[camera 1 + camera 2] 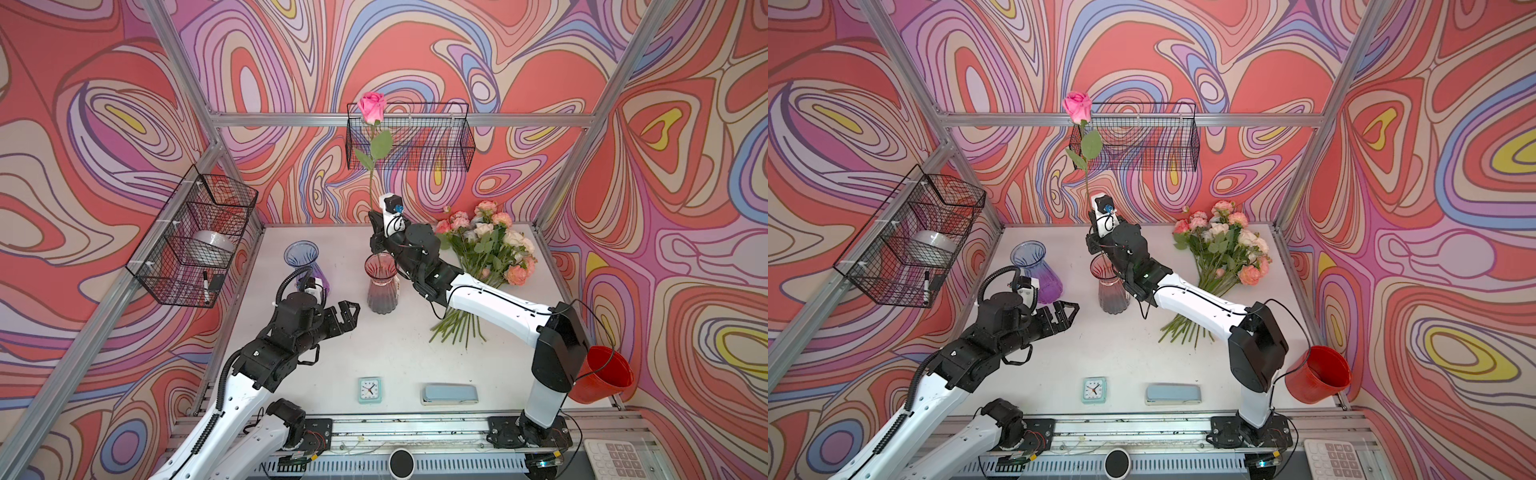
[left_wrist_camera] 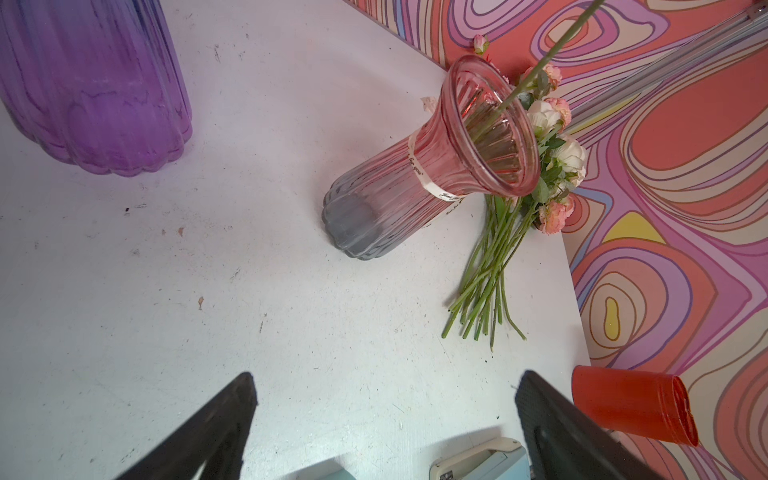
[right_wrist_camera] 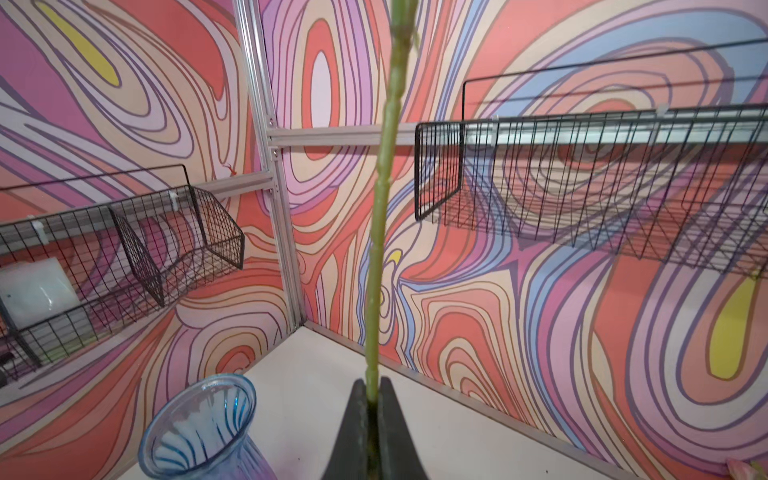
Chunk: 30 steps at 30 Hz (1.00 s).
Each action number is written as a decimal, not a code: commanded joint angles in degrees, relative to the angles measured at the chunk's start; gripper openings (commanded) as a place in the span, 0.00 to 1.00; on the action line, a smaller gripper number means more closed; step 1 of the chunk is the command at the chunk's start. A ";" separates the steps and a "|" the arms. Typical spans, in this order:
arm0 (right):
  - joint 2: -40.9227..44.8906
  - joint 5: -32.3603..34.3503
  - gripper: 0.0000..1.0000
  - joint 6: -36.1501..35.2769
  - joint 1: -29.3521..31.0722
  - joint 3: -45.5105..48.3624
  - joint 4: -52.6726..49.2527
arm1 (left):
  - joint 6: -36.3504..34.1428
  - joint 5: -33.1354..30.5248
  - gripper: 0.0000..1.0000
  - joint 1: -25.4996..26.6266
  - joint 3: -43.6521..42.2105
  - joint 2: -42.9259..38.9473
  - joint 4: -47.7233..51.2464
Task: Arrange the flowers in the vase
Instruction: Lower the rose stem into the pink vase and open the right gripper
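Over the middle of the scuffed white counter (image 1: 395, 353) your right jaws are clenched on the slim green stem of a single pink rose (image 1: 372, 106). It stands nearly upright, its foot down inside the flared mouth of the ribbed glass vase (image 1: 380, 286), which is pink at the neck, fades to smoky grey at the scalloped base and has a cream ribbon (image 2: 419, 166) round its waist. Your left jaws are spread wide and grasp nothing, just left of that vase and in front of a second fluted vase (image 1: 301, 257), blue at the lip, violet below. To the right, the other flowers (image 1: 490, 245) lie flat in a loose bunch, soft peach, pink and cream heads toward the back wall, bare stems fanned forward
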<state>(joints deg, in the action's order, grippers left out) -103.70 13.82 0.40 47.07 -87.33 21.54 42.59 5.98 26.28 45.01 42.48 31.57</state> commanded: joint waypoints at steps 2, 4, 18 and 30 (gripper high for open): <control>0.72 0.25 0.02 2.41 0.22 4.91 1.93 | -0.40 0.41 1.00 0.26 0.95 0.08 0.46; 1.73 -0.30 0.10 3.61 0.30 6.76 1.61 | -0.49 0.54 1.00 0.26 1.03 0.23 0.25; 17.30 -0.66 0.51 14.74 0.30 17.74 -9.41 | -0.66 2.54 1.00 0.31 1.44 0.68 -1.51; 30.49 -5.00 0.51 36.58 -16.25 31.73 -36.85 | 0.31 4.72 1.00 0.31 -2.95 1.86 -5.57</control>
<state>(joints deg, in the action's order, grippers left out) -73.89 12.36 29.10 35.66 -59.40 -5.69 42.26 9.74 26.30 43.29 44.05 27.75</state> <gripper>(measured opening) 0.514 0.998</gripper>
